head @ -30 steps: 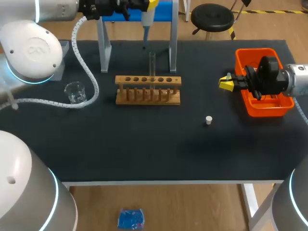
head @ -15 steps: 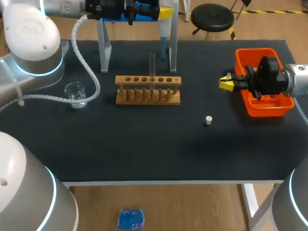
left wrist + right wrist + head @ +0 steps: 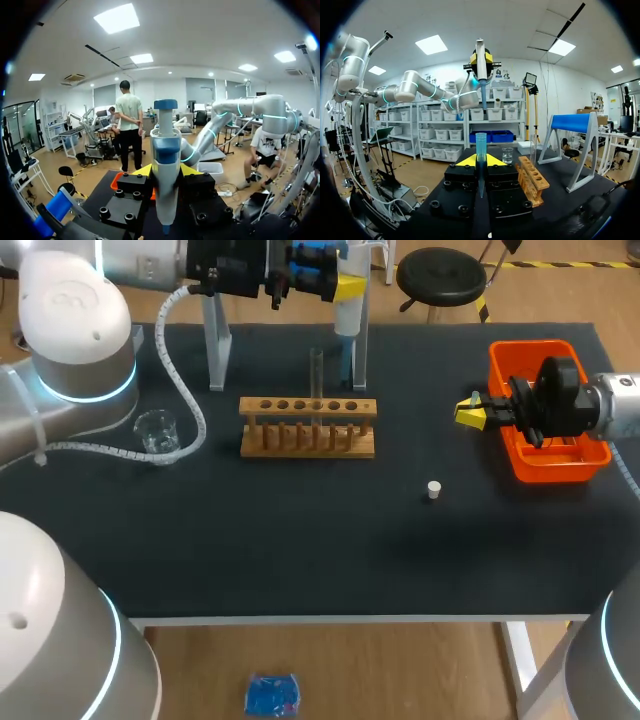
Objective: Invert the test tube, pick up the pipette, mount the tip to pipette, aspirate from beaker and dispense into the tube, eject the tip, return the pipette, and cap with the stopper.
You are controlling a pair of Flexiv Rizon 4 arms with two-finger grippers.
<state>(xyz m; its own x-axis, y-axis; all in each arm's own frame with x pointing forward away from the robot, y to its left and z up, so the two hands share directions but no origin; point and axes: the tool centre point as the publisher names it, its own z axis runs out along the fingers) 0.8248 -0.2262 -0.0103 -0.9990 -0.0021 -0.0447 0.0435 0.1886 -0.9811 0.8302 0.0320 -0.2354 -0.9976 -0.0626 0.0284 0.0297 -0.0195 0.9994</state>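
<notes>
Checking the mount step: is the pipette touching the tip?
Apart. Head view shows a wide gap between the pipette and the right pincer holding the tip.

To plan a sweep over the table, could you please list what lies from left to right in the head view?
beaker → test tube rack → stopper → right gripper → orange bin

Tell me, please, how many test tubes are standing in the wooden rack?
1: the test tube stands upright in the wooden rack near its middle; none appears hidden.

Beaker (image 3: 156, 432) left of rack (image 3: 308, 426) — stopper (image 3: 433, 489) right.
</notes>
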